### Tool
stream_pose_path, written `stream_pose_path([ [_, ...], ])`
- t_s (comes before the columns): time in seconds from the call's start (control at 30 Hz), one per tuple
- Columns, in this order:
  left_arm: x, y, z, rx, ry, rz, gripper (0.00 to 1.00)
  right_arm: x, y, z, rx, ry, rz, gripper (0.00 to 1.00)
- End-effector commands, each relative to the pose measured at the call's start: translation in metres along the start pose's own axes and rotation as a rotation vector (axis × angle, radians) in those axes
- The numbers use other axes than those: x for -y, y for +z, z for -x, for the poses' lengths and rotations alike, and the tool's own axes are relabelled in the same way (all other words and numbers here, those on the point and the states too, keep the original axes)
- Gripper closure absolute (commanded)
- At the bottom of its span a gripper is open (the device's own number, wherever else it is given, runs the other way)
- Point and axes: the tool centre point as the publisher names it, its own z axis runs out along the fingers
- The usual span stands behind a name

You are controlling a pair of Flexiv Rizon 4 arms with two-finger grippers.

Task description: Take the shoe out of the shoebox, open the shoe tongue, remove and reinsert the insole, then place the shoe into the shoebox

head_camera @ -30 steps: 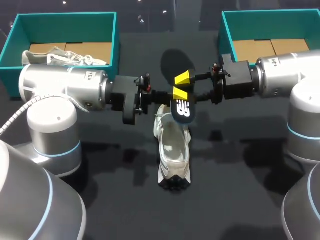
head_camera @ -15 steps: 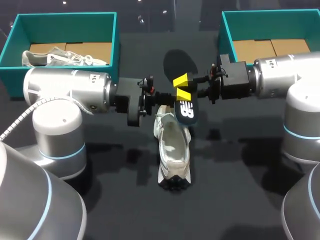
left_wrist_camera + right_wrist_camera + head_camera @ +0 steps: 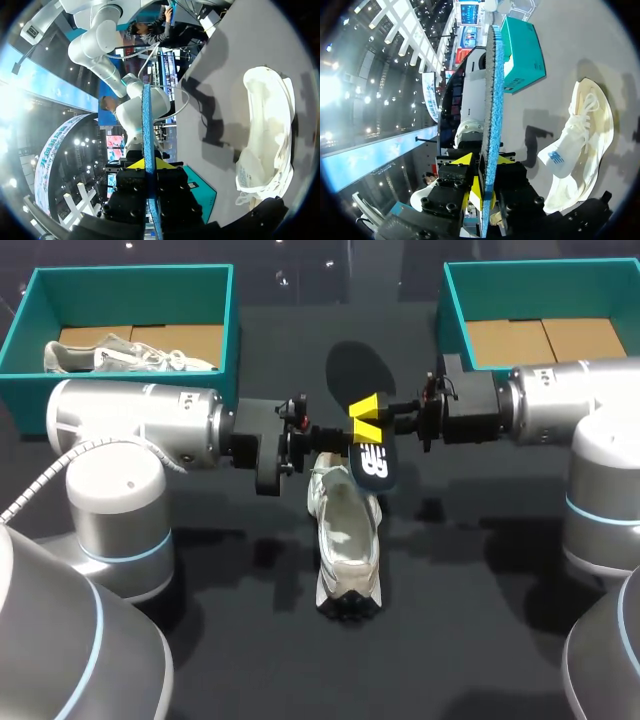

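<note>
**Insole's out, reinsert is coming up**

Both arms are meeting mid-frame in the head view. The left gripper [image 3: 148,165] and right gripper [image 3: 483,161] are each pinching the insole [image 3: 368,458] edge-on (looks like a handover). The shoe [image 3: 345,540] is lying just below on the table. Next, I'm guessing one lets go and the other feeds it in toe-first.

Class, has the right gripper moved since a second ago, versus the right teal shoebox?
No: right gripper stayed about where it was versus the right teal shoebox.
</note>
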Motion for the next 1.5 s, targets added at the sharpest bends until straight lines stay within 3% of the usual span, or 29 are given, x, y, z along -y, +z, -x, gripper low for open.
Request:
stream_pose_path([
  [0.03, 0.0, 0.003, -0.002, 0.0, 0.003, -0.001, 1.0, 0.001, 0.001, 0.001, -0.001, -0.001, 0.006, 0.82],
  [0.27, 0.001, 0.005, -0.004, -0.003, 0.006, -0.01, 1.0, -0.001, 0.0, 0.001, -0.009, -0.001, 0.008, 0.88],
  [0.33, 0.001, 0.005, -0.005, -0.005, 0.008, -0.011, 1.0, -0.002, 0.0, 0.002, -0.012, 0.0, 0.009, 0.93],
  [0.37, 0.001, 0.006, -0.005, -0.006, 0.009, -0.011, 1.0, -0.002, 0.0, 0.002, -0.012, 0.001, 0.009, 1.0],
  [0.53, 0.001, 0.006, -0.006, -0.005, 0.006, -0.011, 1.0, -0.003, 0.0, 0.003, -0.013, 0.001, 0.007, 1.0],
  [0.57, 0.001, 0.006, -0.006, -0.002, 0.002, -0.011, 0.95, -0.003, 0.0, 0.003, -0.012, 0.002, 0.008, 1.0],
  [0.6, 0.001, 0.005, -0.005, -0.002, 0.0, -0.011, 0.67, -0.003, -0.001, 0.004, -0.012, 0.003, 0.008, 1.0],
  [0.63, 0.002, 0.003, -0.004, 0.002, -0.005, -0.012, 0.54, -0.003, -0.001, 0.004, -0.012, 0.005, 0.007, 1.0],
  [0.67, 0.003, 0.001, -0.002, 0.005, -0.012, -0.012, 0.0, -0.003, -0.002, 0.005, -0.012, 0.007, 0.007, 1.0],
  [0.97, 0.0, -0.054, 0.012, -0.029, -0.087, 0.011, 0.0, 0.0, -0.009, 0.015, -0.019, 0.027, 0.015, 1.0],
  [1.23, -0.025, -0.103, 0.014, -0.16, 0.004, 0.054, 0.0, 0.003, -0.009, 0.025, -0.028, 0.037, 0.0, 1.0],
  [1.5, -0.025, -0.103, 0.014, -0.16, 0.004, 0.054, 0.0, 0.003, -0.009, 0.027, -0.027, 0.04, -0.001, 1.0],
])
